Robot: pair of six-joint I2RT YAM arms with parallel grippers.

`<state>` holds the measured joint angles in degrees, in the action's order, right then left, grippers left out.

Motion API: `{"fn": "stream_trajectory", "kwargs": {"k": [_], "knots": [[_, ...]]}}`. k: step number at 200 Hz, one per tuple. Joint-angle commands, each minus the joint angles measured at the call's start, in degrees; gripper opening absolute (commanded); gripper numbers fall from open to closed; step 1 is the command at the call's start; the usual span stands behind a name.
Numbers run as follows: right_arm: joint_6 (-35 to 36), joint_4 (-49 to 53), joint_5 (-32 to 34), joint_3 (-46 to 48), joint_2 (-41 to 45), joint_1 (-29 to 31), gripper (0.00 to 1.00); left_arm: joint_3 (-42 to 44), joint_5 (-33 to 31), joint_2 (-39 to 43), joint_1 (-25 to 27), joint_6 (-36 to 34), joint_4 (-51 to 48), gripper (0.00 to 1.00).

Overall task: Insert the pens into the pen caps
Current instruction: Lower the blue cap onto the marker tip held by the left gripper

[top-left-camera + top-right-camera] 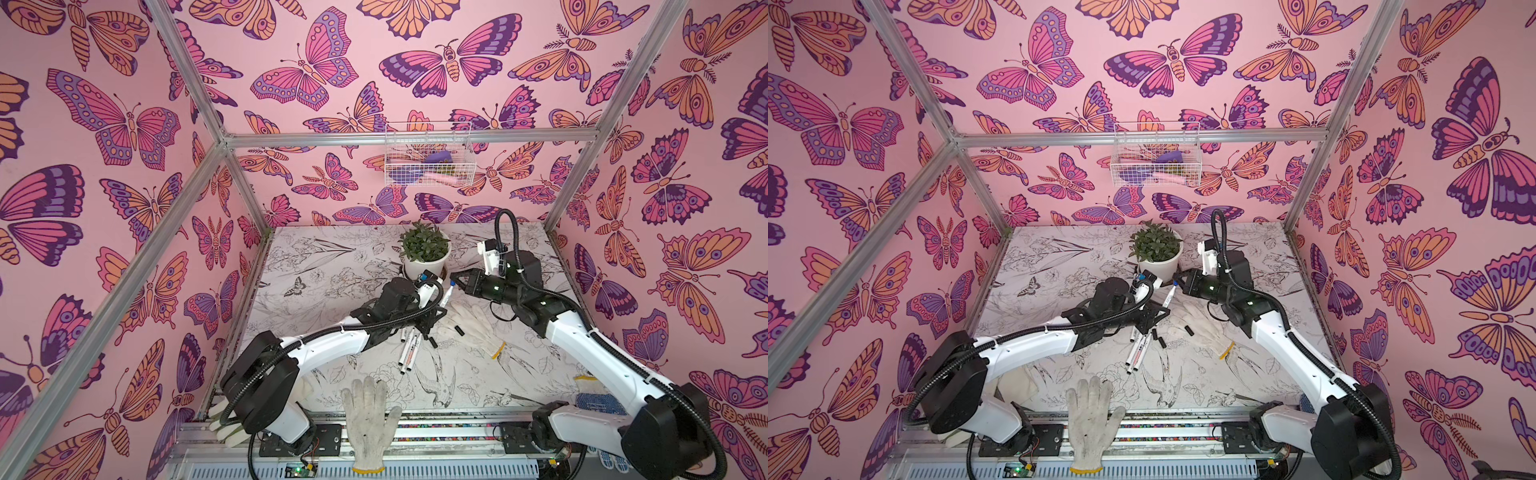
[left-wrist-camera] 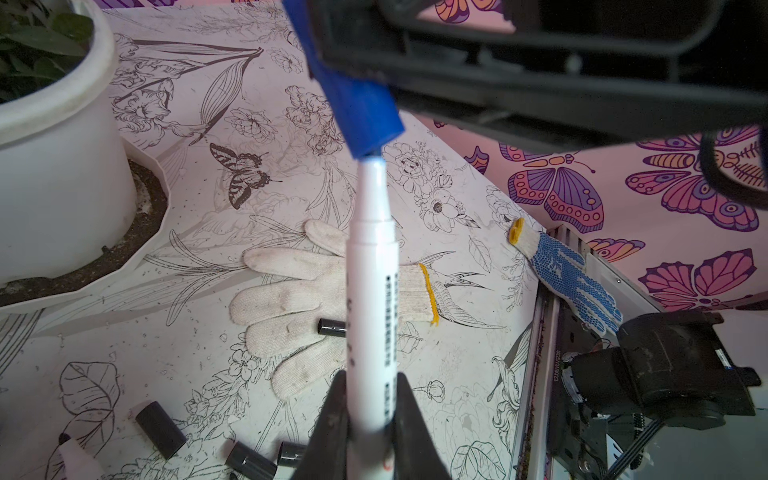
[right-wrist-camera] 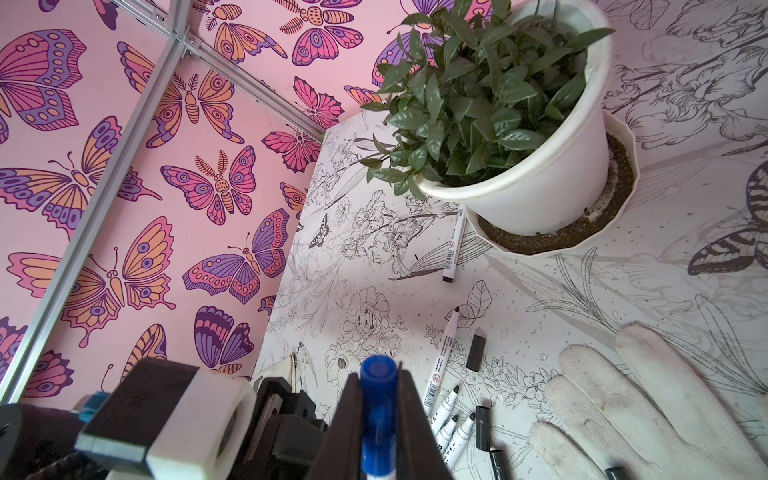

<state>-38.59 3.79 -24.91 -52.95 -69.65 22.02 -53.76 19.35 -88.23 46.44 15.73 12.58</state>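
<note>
On the surface (image 1: 332, 266), loose pens (image 1: 409, 351) are lying in a bunch under the left arm, with black caps (image 1: 432, 341) scattered just beside them, none of them joined yet. Just to their right, the left tool (image 2: 370, 376) is clamping the lower barrel of a white pen (image 2: 372, 257), holding it off the surface with its blue tip pointing toward the right arm. That tip is meeting the mouth of the blue cap (image 2: 361, 108) and seems to be just entering it. The neck below the tip is showing bare, so the cap is not seated. The right tool (image 3: 378, 378) is pinching that cap between closed jaws, near the plant pot (image 1: 426, 262). Capping of this one pen is therefore under way, at its very start. The next move is calling for a straight push along the pen's axis. In the left wrist view the cap is sitting at a slight angle to the barrel, so a small tilt correction is probably needed first, or the rim may jam.
</note>
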Motion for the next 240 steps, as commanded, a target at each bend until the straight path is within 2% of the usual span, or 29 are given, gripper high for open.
{"fn": "stream_trajectory", "kwargs": {"k": [1, 44, 69, 125, 180, 240], "knots": [[1.06, 0.6, -0.49, 1.09, 0.68, 1.01, 0.0, -1.08, -0.57, -0.31, -2.05, 3.0, 2.74, 0.0], [0.86, -0.01, 0.55, 1.58, 1.34, 1.08, 0.0, -1.35, 3.27, -0.66, -4.86, 9.25, 10.78, 0.0], [0.09, -1.16, 0.09, 1.44, 0.85, 1.05, 0.0, -3.89, 5.98, -1.84, -4.86, 9.27, 10.93, 0.0], [-0.57, -2.52, -0.75, 1.18, -0.36, 1.91, 0.0, -6.27, 7.26, -3.64, -4.69, 9.65, 11.26, 0.0], [1.08, -1.03, -0.44, 1.26, -0.66, 1.93, 0.0, -5.33, 5.07, -2.64, -4.6, 9.8, 12.28, 0.0], [7.09, 6.16, 2.18, 1.24, 1.76, 1.82, 0.0, -3.29, 1.84, -0.78, -4.76, 9.03, 12.12, 0.0]]}}
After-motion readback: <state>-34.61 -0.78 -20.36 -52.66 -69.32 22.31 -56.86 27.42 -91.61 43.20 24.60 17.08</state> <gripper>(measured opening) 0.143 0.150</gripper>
